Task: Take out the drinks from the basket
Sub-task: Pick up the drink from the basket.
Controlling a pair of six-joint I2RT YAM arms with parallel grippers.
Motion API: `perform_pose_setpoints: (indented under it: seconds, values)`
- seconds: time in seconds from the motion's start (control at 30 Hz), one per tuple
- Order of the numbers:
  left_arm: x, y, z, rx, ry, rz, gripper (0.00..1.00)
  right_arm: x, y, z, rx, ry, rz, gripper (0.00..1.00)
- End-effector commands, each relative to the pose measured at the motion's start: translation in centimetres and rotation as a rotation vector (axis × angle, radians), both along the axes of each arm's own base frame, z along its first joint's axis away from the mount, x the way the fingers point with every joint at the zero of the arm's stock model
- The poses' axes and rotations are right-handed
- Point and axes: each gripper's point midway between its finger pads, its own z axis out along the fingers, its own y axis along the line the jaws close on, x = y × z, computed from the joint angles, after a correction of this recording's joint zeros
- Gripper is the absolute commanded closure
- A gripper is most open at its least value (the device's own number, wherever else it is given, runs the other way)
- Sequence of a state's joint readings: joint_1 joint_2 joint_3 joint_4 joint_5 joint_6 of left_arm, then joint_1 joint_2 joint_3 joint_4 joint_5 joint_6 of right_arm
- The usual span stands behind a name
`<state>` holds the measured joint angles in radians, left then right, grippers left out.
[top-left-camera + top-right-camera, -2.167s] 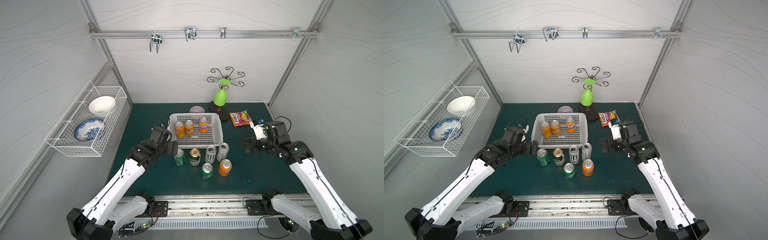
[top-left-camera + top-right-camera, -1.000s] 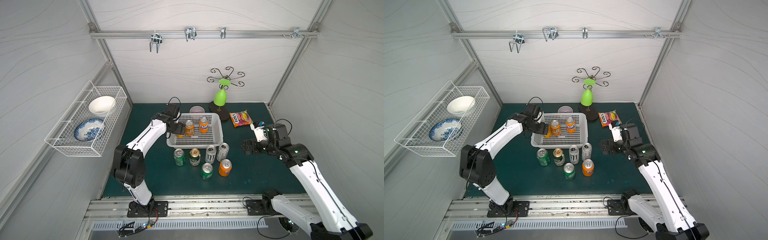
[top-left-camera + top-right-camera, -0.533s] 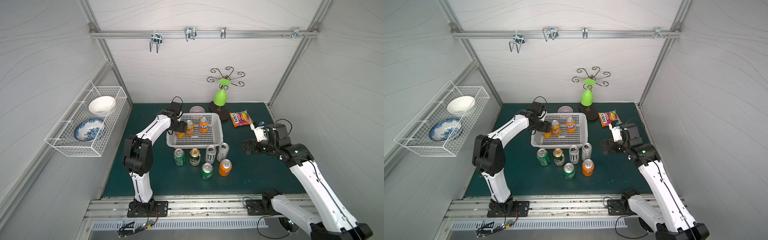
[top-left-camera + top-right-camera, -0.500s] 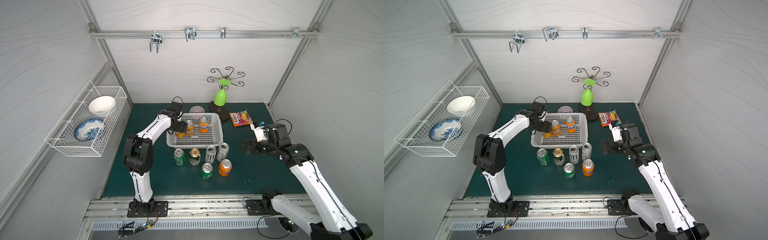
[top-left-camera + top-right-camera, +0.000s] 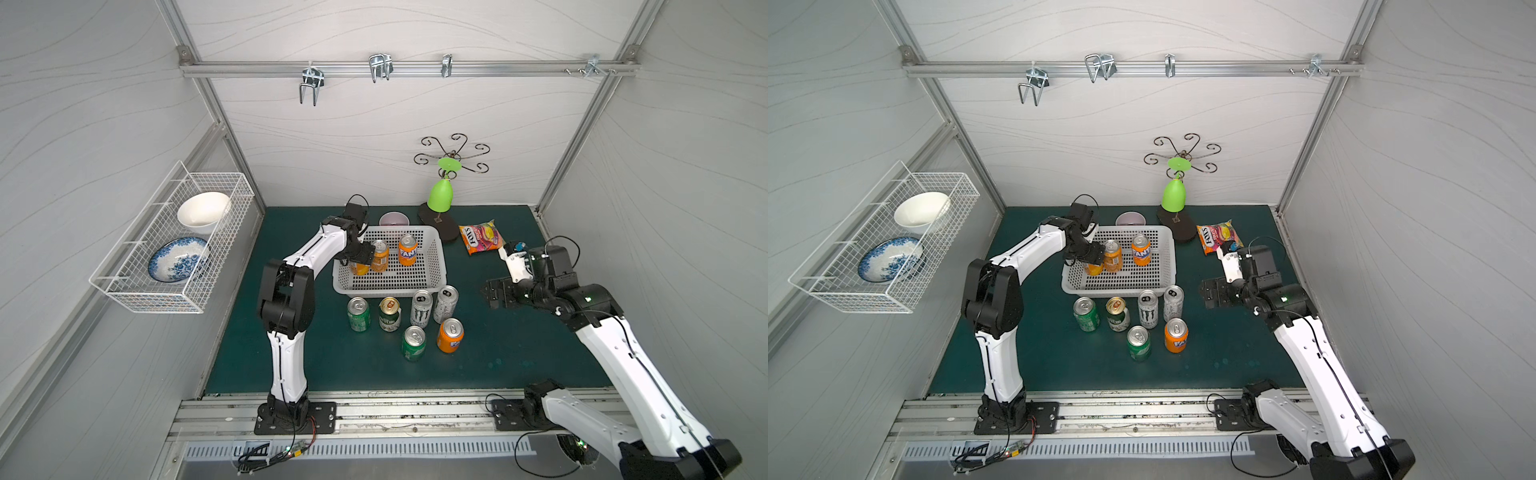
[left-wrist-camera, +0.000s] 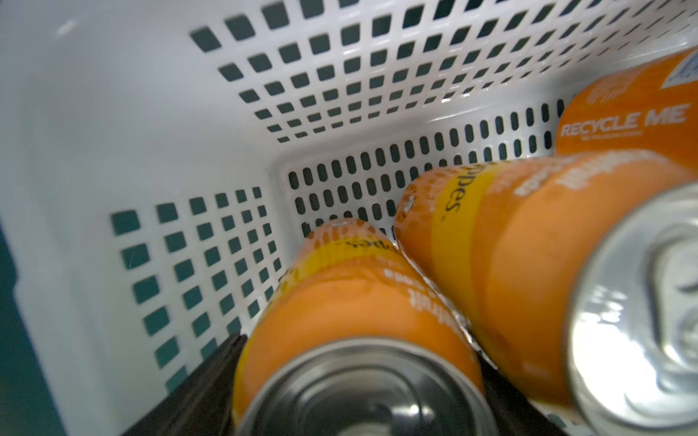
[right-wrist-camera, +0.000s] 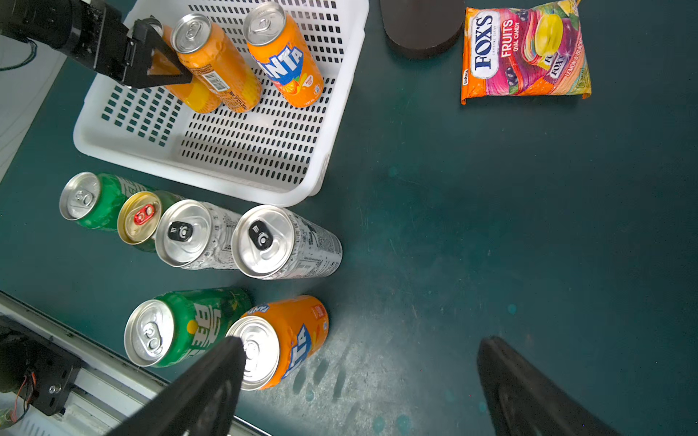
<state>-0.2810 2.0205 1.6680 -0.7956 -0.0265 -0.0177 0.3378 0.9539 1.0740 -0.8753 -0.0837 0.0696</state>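
Note:
The white perforated basket (image 5: 388, 286) (image 5: 1119, 286) holds three orange drinks. My left gripper (image 5: 360, 257) (image 5: 1094, 257) reaches in from the back left and is shut on the leftmost orange can (image 5: 360, 269) (image 6: 351, 302). That can fills the gap between both fingers in the left wrist view. A second orange can (image 5: 380, 255) (image 6: 528, 245) leans against it, with the Fanta can (image 5: 407, 250) (image 7: 287, 60) further right. Several drinks stand on the mat in front of the basket, among them a green can (image 5: 358, 314) and a silver can (image 5: 422, 308). My right gripper (image 5: 490, 293) (image 7: 360, 343) hovers open and empty to the right.
A candy bag (image 5: 481, 237) lies at the back right, beside the green lamp (image 5: 440, 195) and its dark base. A small bowl (image 5: 392, 219) sits behind the basket. A wire rack (image 5: 174, 245) with bowls hangs on the left wall.
The left arm swung from in front of the basket round to its back left, came down over the leftmost orange can, and its jaws narrowed onto it. The right arm stayed put.

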Motion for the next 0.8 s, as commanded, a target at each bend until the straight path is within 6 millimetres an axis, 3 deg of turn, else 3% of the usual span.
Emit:
perform_pose_setpoints:
  seconds: [0.0,0.23,0.43,0.77]
  values:
    - [1.6,-0.4,0.4,-0.026,-0.037,-0.011,0.21,0.2,-0.3,0.4,-0.011,-0.015,-0.004,0.01]
    - [1.7,-0.6,1.6,-0.047,-0.073,-0.005,0.34,0.3,-0.3,0.4,-0.011,-0.015,-0.005,0.01]
    - [0.9,-0.3,3.9,-0.064,-0.123,0.004,0.43,0.3,-0.3,0.5,-0.009,-0.020,-0.004,0.01]
    - [-1.8,0.7,8.8,-0.080,-0.202,0.033,0.44,0.2,-0.2,0.6,-0.006,-0.024,-0.001,0.01]
